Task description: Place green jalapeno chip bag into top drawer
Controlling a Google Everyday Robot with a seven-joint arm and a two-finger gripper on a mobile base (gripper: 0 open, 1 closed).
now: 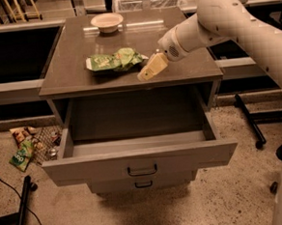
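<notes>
Now gripper (pixel 144 75) nr crumpled foil bag (pixel 115 60)

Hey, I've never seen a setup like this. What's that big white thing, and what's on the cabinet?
The big white thing is a robot arm. The beige piece at its tip is its gripper, the part that grabs things. There is one picture, taken from in front of and above a grey cabinet. On top lie a crumpled green chip bag and a white bowl. The gripper hangs close beside the bag and does not appear to hold anything. The top drawer is pulled out, and nothing shows inside. Some snack packets lie on the floor.
</notes>
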